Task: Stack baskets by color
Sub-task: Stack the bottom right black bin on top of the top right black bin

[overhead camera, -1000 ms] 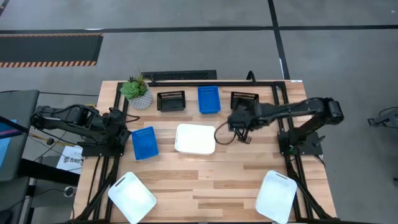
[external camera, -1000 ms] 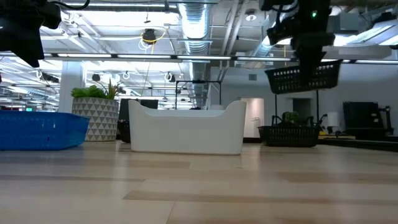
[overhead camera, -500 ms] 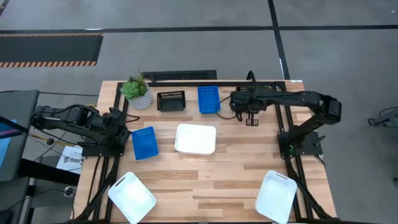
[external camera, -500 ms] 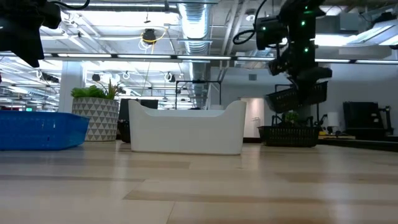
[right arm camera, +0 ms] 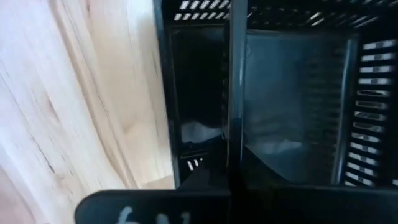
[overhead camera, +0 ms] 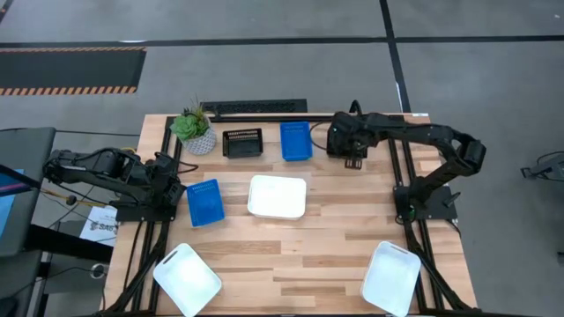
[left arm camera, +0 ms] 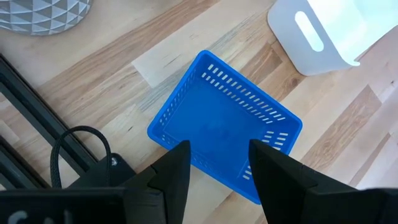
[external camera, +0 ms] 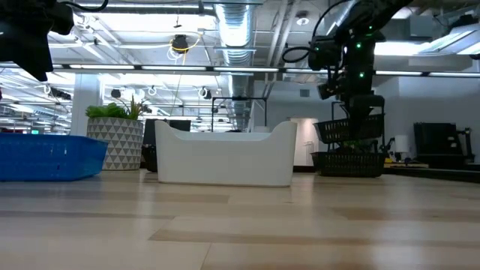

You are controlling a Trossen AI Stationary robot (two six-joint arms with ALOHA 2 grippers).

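Note:
My right gripper (external camera: 363,111) is shut on a black slatted basket (external camera: 349,130), which hangs just above a second black basket (external camera: 351,162) standing on the table at the far right. A third black basket (overhead camera: 242,143) stands at the far edge beside a blue basket (overhead camera: 296,141). My left gripper (left arm camera: 217,171) waits open at the table's left, above another blue basket (left arm camera: 224,121) and clear of it. A white basket (overhead camera: 278,196) stands in the middle; two more white baskets (overhead camera: 187,279) (overhead camera: 391,277) lie at the near corners. My right gripper pinches one side wall (right arm camera: 237,93) of the black basket at its rim, one finger inside the basket and one outside. The fingers come steeply from above, pointing down. The basket hangs below them, slightly tilted, clear of the table and of the black basket beneath.
A green plant in a white patterned pot (overhead camera: 194,130) stands at the far left corner. Black frame rails (overhead camera: 264,109) run along the far edge and both sides. Bare wood lies between the middle white basket and the near edge.
My right gripper has carried the black basket from beside the middle white basket toward the table's far edge and lowered it. The basket now hangs just over the other black basket at the far right. The wrist has rolled a little.

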